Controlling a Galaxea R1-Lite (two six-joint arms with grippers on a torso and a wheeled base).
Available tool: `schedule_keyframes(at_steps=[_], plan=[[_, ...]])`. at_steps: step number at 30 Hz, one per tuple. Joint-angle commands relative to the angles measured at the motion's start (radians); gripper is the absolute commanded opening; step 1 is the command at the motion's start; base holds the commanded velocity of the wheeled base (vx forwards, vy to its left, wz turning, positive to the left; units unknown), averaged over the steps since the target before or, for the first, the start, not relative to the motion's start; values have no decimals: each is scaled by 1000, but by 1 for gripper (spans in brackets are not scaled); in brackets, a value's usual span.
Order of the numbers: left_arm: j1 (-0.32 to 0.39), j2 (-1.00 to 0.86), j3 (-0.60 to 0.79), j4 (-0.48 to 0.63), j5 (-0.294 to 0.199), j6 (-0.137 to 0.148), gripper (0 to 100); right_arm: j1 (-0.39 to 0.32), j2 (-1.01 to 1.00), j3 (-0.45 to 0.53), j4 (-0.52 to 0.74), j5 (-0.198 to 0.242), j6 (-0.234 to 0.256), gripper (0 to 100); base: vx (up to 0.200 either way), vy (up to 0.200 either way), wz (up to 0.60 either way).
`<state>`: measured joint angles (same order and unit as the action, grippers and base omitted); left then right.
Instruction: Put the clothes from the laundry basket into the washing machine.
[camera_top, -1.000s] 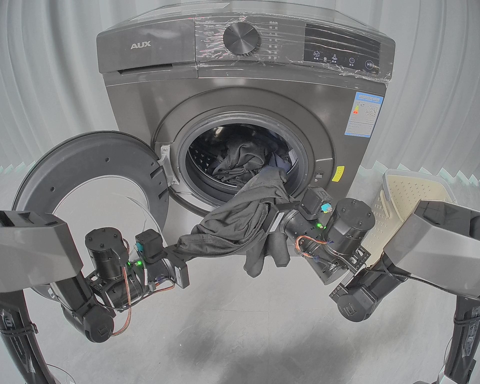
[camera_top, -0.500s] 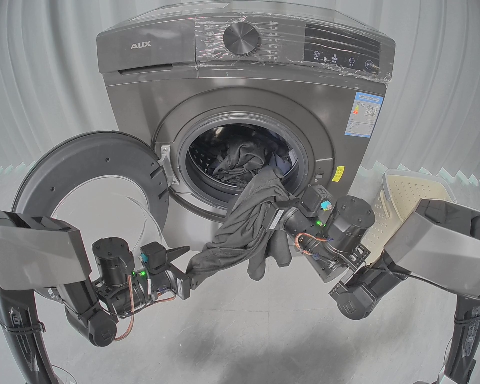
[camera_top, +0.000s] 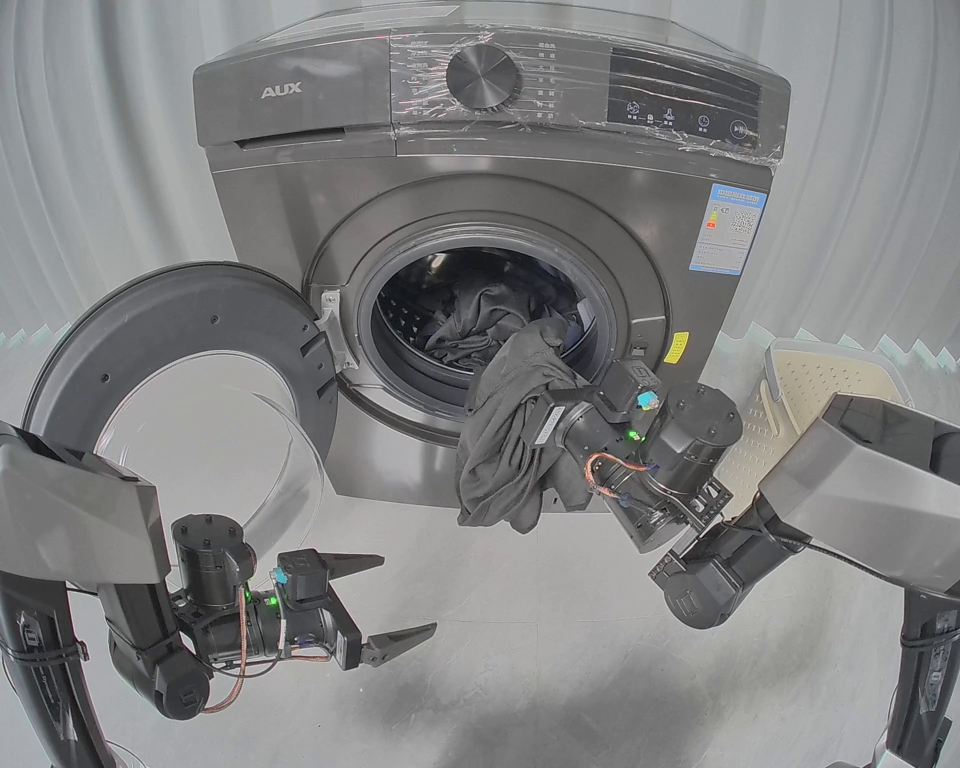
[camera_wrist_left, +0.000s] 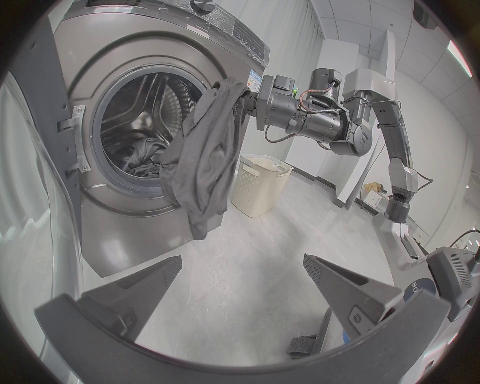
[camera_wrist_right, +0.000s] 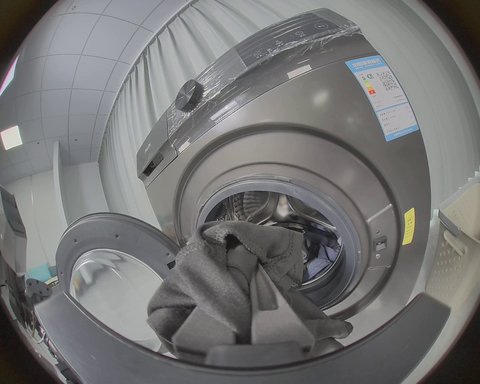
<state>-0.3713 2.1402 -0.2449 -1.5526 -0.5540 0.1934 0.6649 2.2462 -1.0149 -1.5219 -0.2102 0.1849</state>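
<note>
The dark grey garment hangs at the centre of the head view, in front of the lower right part of the washing machine opening. The right gripper, just to its right, pinches its upper part. More clothes lie in the drum. The left gripper is at lower left, fingers spread, well apart from the cloth. The laundry basket stands at the right.

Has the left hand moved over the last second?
Yes. The left hand has dropped lower against the round grey washing machine door, letting go of the dark grey garment, which now hangs from the right hand.
</note>
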Motion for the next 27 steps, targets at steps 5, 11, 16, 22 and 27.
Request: schedule_keyframes(at_steps=[5, 11, 16, 22, 27], plan=[[14, -22, -149, -3, 39, -43, 100, 38, 13, 9, -3, 0, 2, 0, 0, 0, 0], [-8, -20, -240, -1, 86, -97, 100, 65, 16, 12, 0, 0, -2, 0, 0, 0, 0], [-52, -10, -307, 0, 140, -144, 100, 67, 32, 6, -1, -1, -4, 0, 0, 0, 0], [-81, 24, -359, 0, 186, -166, 100, 81, 33, 6, -1, -1, -2, 0, 0, 0, 0], [-103, 26, -379, 0, 189, -187, 100, 85, 50, -4, 0, -1, -1, 0, 0, 0, 0]])
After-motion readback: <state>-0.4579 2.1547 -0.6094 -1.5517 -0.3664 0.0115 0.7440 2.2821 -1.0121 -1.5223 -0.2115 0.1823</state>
